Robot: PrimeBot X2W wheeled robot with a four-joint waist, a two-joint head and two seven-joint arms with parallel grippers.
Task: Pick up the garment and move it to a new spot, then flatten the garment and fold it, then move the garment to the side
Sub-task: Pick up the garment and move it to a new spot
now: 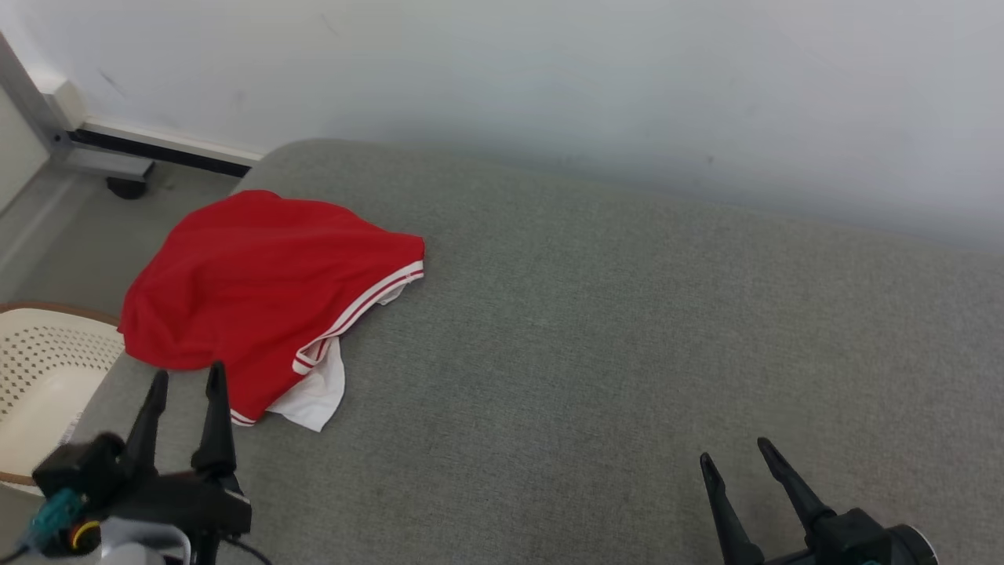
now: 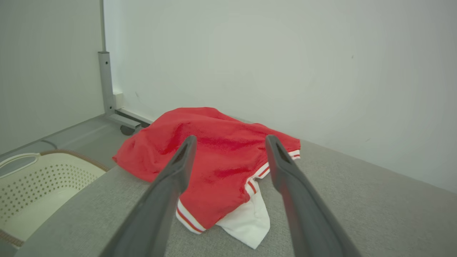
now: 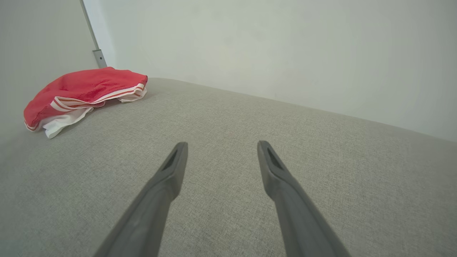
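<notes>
Indoors, grey fabric surface (image 1: 612, 337), white wall (image 1: 549, 71), red garment (image 1: 259, 275), left gripper (image 1: 188, 370) and right gripper (image 1: 734, 449) spread, empty.

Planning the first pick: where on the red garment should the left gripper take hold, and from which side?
Likely the striped hem corner of the red garment, nearest the open left gripper. Come from the robot's side, low over the grey surface: that edge lies loose; the rest is a smooth mound.

a red garment (image 1: 259, 282) with white-and-red striped trim and white lining on a grey fabric surface (image 1: 627, 329); cream perforated basket (image 1: 47, 369) at left; dark gripper fingers (image 1: 213, 416).
</notes>
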